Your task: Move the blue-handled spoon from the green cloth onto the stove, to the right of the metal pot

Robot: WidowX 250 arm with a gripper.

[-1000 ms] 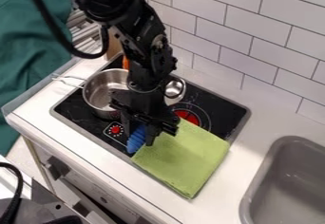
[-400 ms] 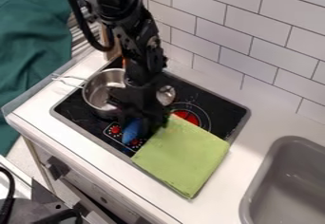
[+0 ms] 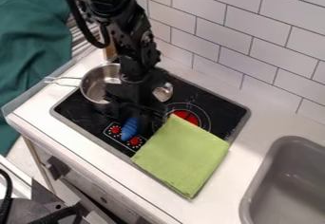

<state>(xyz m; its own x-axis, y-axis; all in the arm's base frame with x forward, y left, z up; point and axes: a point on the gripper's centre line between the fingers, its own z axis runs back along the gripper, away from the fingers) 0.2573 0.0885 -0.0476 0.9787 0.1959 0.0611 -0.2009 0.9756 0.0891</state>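
Note:
The black gripper (image 3: 136, 123) hangs low over the front of the stove (image 3: 76, 114), just left of the green cloth. A blue ridged item (image 3: 129, 129) is at its fingers, by the red knobs; whether it is gripped I cannot tell. The folded green cloth (image 3: 181, 156) lies flat across the stove's right front and the counter. Behind and left of the gripper stands a metal pot (image 3: 95, 84), partly hidden by the arm. A shiny metal round object (image 3: 163, 92) shows just right of the arm.
A grey sink (image 3: 289, 185) is set into the white counter (image 3: 215, 209) at the right. White wall tiles rise behind the stove. Green fabric (image 3: 32, 52) hangs at the left. The pot's wire handle (image 3: 63, 81) points left over the counter.
The gripper and the blue item have moved back and left, off the cloth's edge, uncovering the second red knob. The pot has shifted slightly to the left and up in the view.

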